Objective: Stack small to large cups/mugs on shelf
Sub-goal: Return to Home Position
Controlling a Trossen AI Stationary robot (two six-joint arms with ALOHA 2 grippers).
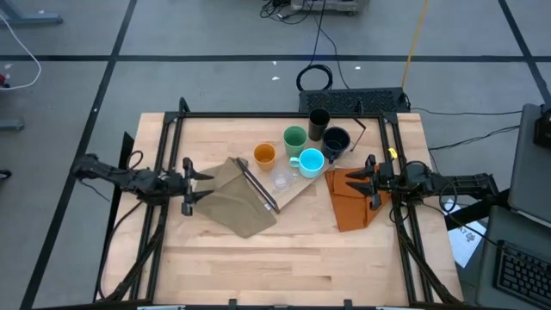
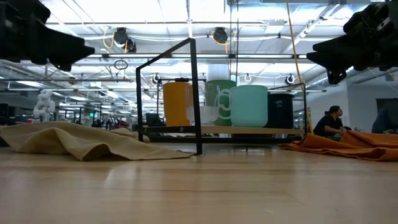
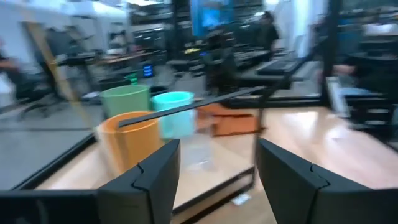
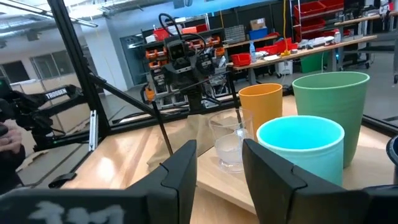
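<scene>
Six small cups and mugs (image 1: 310, 162) are sitting on the pale plywood shelf board (image 1: 300, 186). I am seeing left gripper (image 1: 196, 184) and right gripper (image 1: 362, 182) hanging with jaws parted, empty, flanking it.

Grey floor (image 1: 215, 34) crossed by dark lines; black cables (image 1: 314, 78) coiled beyond wooden tabletop (image 1: 284, 258). Bright ceiling lights (image 2: 155, 9) overhead. Seated person (image 2: 329, 122) in the distance. Red bins (image 4: 323, 9) above cluttered workbenches (image 4: 305, 50).

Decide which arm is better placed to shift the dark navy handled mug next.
Right, likely: the right hand hovers near the dark navy handled mug; the left hand waits across the pale plywood shelf, farther off.
</scene>
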